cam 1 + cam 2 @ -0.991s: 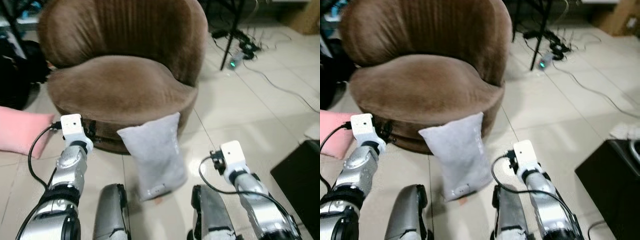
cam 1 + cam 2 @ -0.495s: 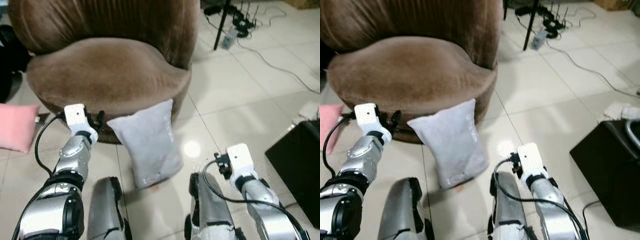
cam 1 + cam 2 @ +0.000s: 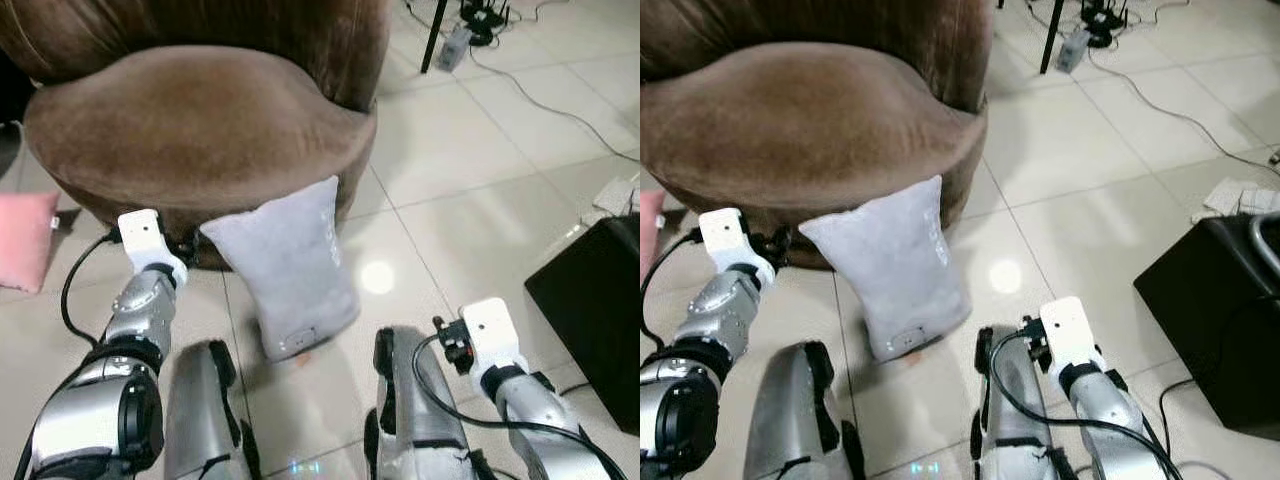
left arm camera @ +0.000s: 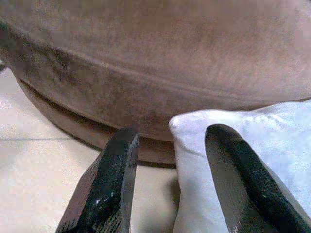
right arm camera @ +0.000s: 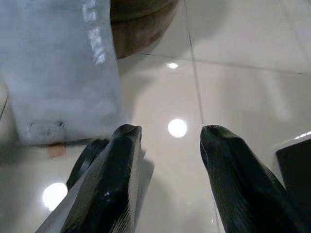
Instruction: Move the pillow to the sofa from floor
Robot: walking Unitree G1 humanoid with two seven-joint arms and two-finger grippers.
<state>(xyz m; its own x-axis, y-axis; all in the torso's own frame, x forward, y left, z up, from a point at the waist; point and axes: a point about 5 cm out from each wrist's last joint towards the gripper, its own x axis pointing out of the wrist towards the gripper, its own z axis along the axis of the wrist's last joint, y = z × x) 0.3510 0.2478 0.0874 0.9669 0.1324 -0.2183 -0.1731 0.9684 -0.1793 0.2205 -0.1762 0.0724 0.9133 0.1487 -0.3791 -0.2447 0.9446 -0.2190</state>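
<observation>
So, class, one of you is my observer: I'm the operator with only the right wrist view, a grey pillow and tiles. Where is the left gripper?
Observer: The left gripper is at the grey pillow's upper corner, jaws open, the corner showing between them.
Operator: And what is behind the pillow?
Observer: The brown sofa; the pillow leans on its front.
Operator: Any other pillow?
Observer: A pink pillow lies on the floor, on the robot's left of the sofa.

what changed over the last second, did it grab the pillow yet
Not yet. The camera tipped down and closer as the robot bent. The left gripper has reached the grey pillow, fingers open at its upper corner. The right gripper hangs open over the floor. The pillow still leans against the brown sofa.
</observation>
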